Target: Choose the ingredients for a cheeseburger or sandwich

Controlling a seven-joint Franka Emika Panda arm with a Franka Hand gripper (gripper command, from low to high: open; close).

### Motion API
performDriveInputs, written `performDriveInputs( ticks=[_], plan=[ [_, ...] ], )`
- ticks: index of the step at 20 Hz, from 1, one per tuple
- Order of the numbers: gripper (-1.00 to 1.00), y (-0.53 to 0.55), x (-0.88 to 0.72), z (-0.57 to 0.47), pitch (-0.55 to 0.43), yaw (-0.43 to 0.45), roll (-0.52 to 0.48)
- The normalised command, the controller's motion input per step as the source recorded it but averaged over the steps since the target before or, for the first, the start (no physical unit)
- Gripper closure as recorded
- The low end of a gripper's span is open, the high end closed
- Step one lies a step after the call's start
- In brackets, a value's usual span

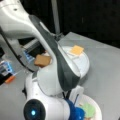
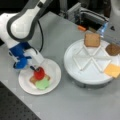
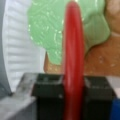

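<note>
You have the gripper (image 2: 37, 71) low over the small white plate (image 2: 53, 75) at a front view's left, and its fingers (image 3: 47, 87) are pinching the red tomato disc (image 3: 73, 62) on edge, one black pad on either flat face, as the wrist view shows. In a front view the tomato disc (image 2: 39, 73) stands upright just above the green lettuce (image 2: 42, 83), which lies on a tan bread slice (image 2: 32, 80) on that plate; from these views you cannot tell whether the disc's lower rim is touching the lettuce or hanging just clear of it. So the sandwich stands at bread and lettuce, and by my reading the step in hand is the laying of the tomato on that stack. The disc is held vertical, so it will need to come down flat across the lettuce and not roll off toward the plate rim; a release close to the leaf, with the disc centred over the bread, looks the safer way. The remaining pieces sit on the large round divided tray (image 2: 82, 72) at a front view's right, well apart from the plate: a second bread slice (image 2: 92, 40), the brown patty (image 2: 113, 49) and the orange cheese square (image 2: 113, 70). In a front view the arm hides most of the plate, though the cheese square (image 1: 76, 50) and bread (image 1: 42, 60) show on the grey worktop's (image 2: 75, 105) tray.
</note>
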Motion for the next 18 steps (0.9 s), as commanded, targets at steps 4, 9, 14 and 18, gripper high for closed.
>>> performDriveInputs(
  ticks=[4, 9, 14, 18],
  plan=[
    [-1.0, 0.01, 0.03, -0.05, -0.088, 0.103, -0.089],
    [-1.0, 0.01, 0.05, -0.05, -0.083, 0.106, -0.077],
    [-1.0, 0.0, 0.05, -0.04, -0.068, 0.113, -0.061],
    [-1.0, 0.0, 0.04, 0.01, -0.049, 0.114, -0.065]
  ],
)
